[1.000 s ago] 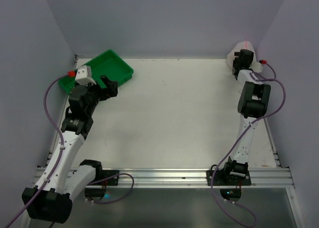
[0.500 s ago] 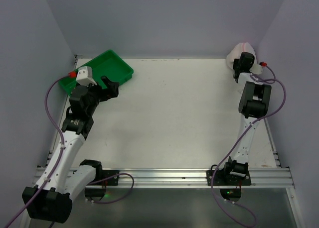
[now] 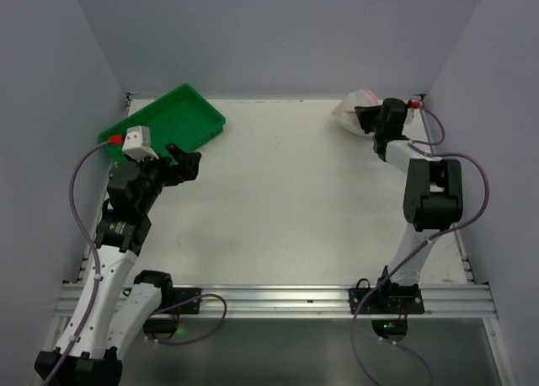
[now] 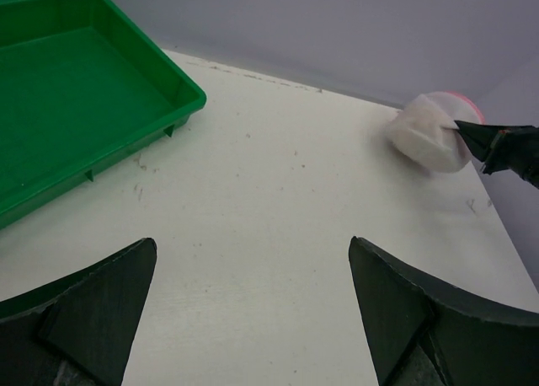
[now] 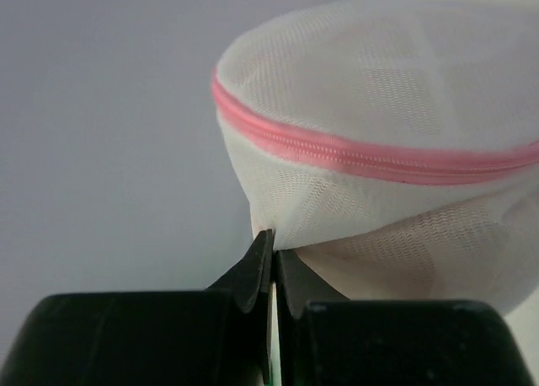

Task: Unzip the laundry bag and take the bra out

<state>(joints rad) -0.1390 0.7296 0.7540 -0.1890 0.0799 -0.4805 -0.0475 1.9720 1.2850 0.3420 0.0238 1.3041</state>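
Pinching a fold of white mesh between closed fingers, the right claw (image 5: 271, 264) holds the laundry bag (image 5: 379, 108) at the far edge of the table (image 3: 278, 192), right of centre. The pink zipper (image 5: 370, 154) looks fully shut, so unzipping and removing the bra, not discernible inside, both appear undone. The left claw (image 4: 251, 251) gapes wide and empty near the green tray (image 4: 76, 108).

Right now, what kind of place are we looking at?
Probably a lab robot test cell: a white table boxed in by plain lilac walls, arms bolted to an aluminium rail, and a green tray and mesh laundry bag as props.
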